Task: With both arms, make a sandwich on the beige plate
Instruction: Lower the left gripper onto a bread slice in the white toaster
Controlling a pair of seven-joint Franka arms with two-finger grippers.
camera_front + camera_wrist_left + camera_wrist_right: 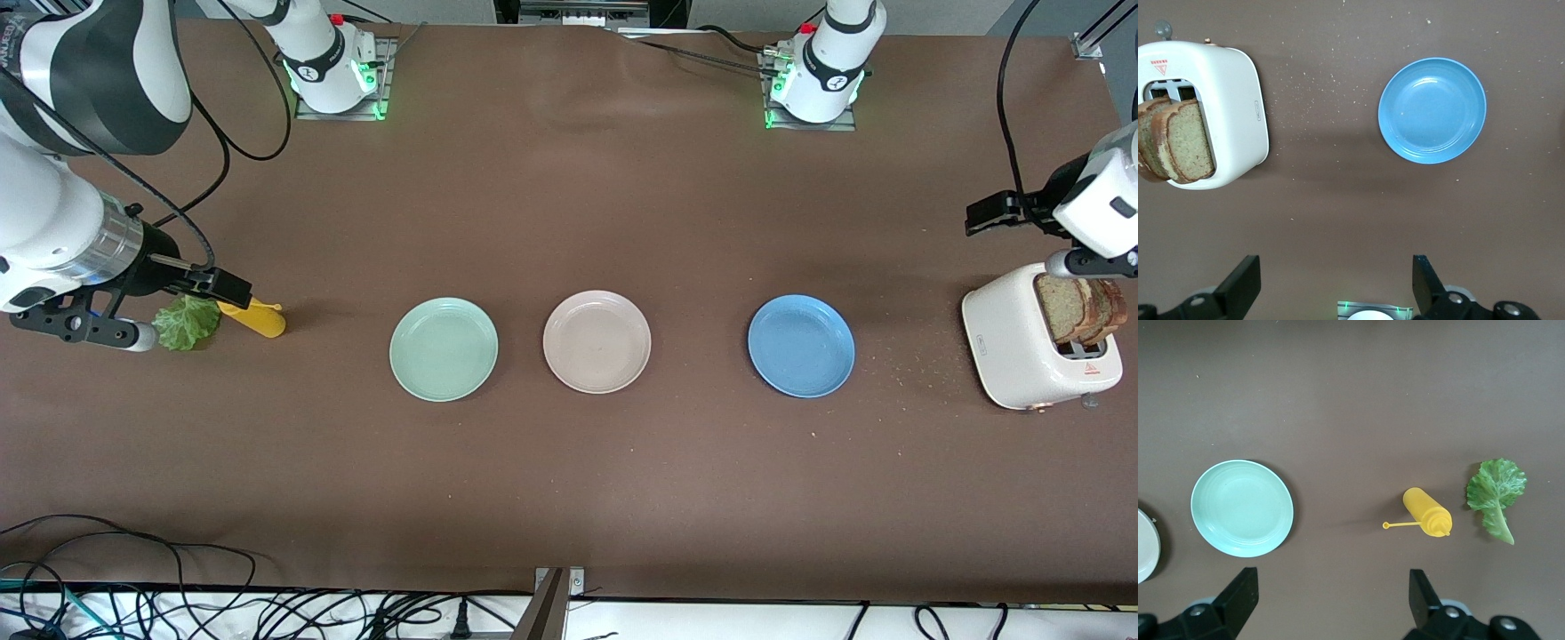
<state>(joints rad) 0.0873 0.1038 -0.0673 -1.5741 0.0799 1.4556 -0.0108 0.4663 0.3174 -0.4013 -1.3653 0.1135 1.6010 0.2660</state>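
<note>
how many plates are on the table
3, in a row across the middle: the mint-green plate toward the right arm's end, the beige plate in the centre, the blue plate toward the left arm's end beside the toaster.

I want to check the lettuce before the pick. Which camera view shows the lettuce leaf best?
The right wrist view: the lettuce leaf lies fully visible beside the yellow bottle. In the front view the right arm partly covers it. The left wrist view does not show it.

We see a robot lab: two arm bases (333,67) bolted on a brown desk (569,489), loose cables (133,569) along its near edge.
</note>
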